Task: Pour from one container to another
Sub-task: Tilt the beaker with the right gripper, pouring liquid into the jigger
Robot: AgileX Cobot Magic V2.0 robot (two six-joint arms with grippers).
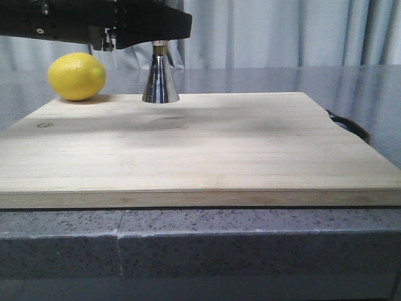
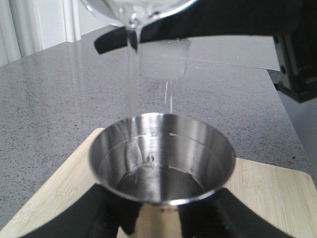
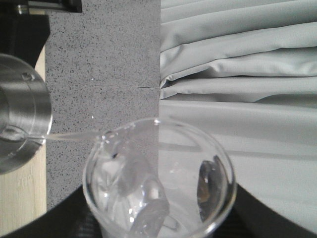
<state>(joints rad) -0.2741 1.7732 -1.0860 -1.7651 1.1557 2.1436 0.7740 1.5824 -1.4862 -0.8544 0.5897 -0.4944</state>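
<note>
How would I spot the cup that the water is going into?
Find the wooden cutting board. Above its far part, right of the lemon, the left pincer holds the steel jigger. Unlike the round yellow fruit, it is shiny, flared metal with a gold waistband.

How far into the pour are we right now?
Mid-pour. Done: the right pincer has the beaker tipped over the jigger, which the left pincer holds. In hand: a clear stream runs into the jigger. Left: finishing the pour and righting the beaker.

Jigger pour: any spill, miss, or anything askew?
Nothing stands out. The stream from the glass beaker lands inside the steel jigger, which is held upright above the cutting board. No liquid shows on the board. The lemon sits undisturbed.
</note>
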